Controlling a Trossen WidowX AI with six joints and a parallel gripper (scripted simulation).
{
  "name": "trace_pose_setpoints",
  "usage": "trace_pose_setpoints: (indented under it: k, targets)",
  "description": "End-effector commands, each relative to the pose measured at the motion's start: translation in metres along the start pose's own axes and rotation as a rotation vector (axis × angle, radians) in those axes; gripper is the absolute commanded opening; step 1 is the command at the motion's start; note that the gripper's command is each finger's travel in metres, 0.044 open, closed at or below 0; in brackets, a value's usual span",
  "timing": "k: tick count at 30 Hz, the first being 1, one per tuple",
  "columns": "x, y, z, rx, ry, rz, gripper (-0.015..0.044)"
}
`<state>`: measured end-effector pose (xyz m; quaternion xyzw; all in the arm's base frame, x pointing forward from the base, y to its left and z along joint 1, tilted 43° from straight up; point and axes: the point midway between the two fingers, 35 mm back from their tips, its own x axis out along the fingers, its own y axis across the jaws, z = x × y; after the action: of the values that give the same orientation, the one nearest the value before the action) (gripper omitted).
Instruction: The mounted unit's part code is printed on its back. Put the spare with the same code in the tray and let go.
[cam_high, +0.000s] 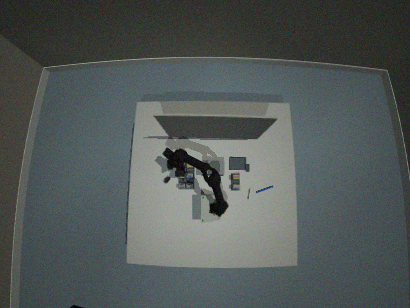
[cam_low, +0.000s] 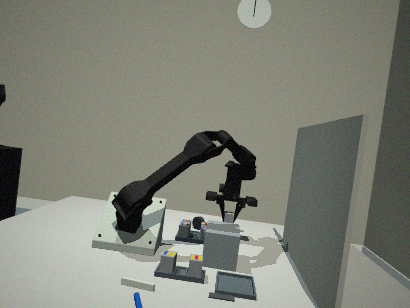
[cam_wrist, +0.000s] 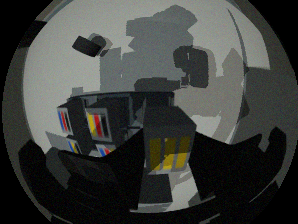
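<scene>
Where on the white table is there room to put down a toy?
Bare patches: left of the arm's base plate, and the near-left corner before the pale bar. Crowded: around the grey box, spare racks and tray.

So on the tabletop you've got the arm's base plate at the left in the exterior view, and the tall panel standing at the right. Between them sits the mounted unit, with one rack of spares behind it and another rack in front-left. The tray lies just right of that front rack. The gripper hangs behind the unit, above the rear rack.
</scene>
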<state>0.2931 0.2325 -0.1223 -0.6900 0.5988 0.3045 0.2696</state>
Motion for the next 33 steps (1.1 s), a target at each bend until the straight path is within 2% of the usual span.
trace_pose_setpoints:
  k: [1,9,25,33]
  targets:
    - [-0.026,0.000,-0.001,0.007,-0.011,-0.004,0.0000]
    - [-0.026,0.000,0.000,0.002,-0.008,-0.010,0.0000]
    - [-0.080,0.001,-0.002,0.006,-0.013,-0.003,0.0000]
    - [-0.086,-0.019,-0.037,-0.016,-0.035,-0.002,0.0000]
